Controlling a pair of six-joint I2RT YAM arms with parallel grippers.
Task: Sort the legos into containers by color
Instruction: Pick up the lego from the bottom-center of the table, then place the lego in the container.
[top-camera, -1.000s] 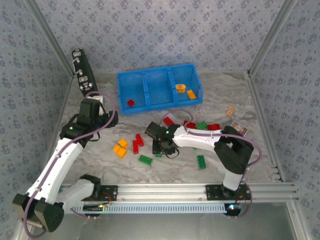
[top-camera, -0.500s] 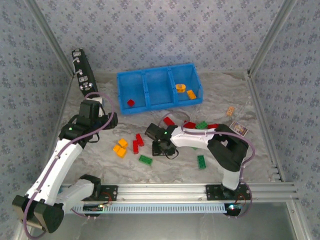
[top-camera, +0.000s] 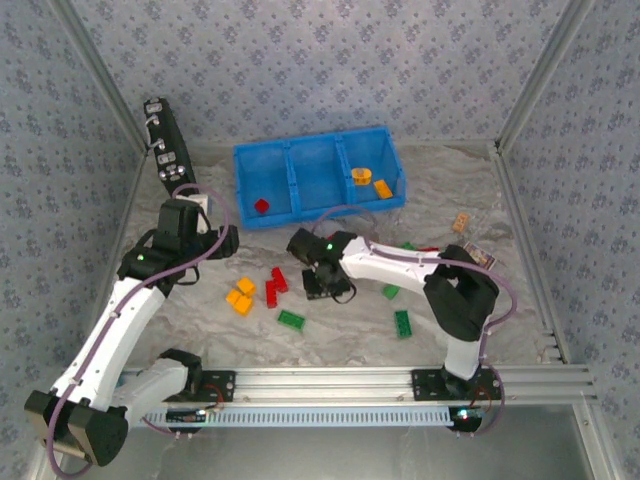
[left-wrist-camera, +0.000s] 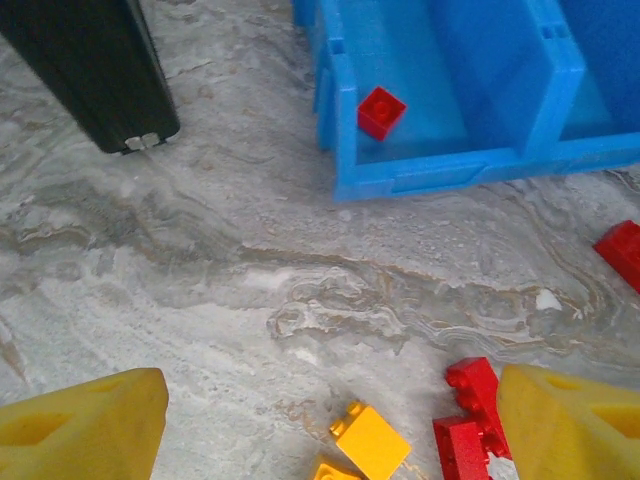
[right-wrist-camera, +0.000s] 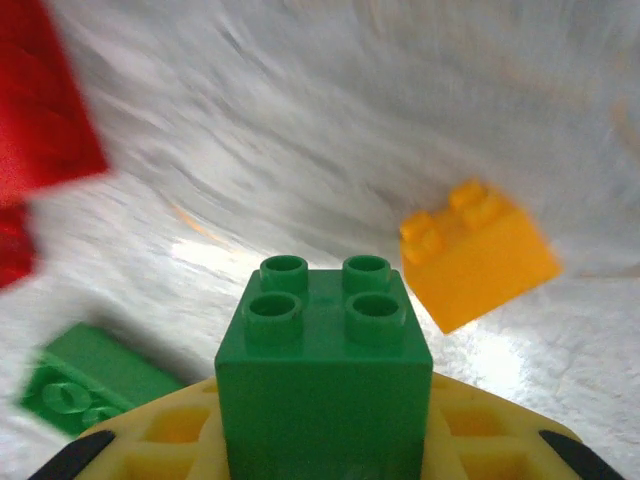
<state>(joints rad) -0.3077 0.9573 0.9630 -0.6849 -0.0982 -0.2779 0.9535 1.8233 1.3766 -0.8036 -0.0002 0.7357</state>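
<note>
The surface (top-camera: 340, 345) is a grey-white marbled sheet. It is boxed in by walls (top-camera: 330, 70) papered in a pale blue floral print, and aluminium rails (top-camera: 400, 380) run along the near edge. A black case (top-camera: 165, 140) sits at the far left by the wall.

The containers (top-camera: 318, 180) are three compartments of one blue tray at the far middle of the surface. Their row runs left to right, with the right end slightly farther back. A red lego (left-wrist-camera: 381, 111) lies in the left compartment, one corner pointing at the near wall, and two orange legos (top-camera: 362, 177) lie in the right one.

Other bricks are scattered between the tray and the arm bases. There is an orange trio (top-camera: 240, 296) and a red cluster (top-camera: 275, 285). A long green brick (top-camera: 403, 322) has its long axis running near to far, and a slanted green brick (top-camera: 291, 320) lies crosswise.

The right gripper (right-wrist-camera: 325, 425) is closed on a green lego (right-wrist-camera: 325, 370), a square two-by-two brick with no long axis. In the wrist view its studded face is turned up and a plain side faces the camera. The background there is blurred. From above, this gripper is just right of the red cluster.

The left gripper (left-wrist-camera: 325, 430) stands wide open and empty over bare surface, near the tray's near-left corner.
</note>
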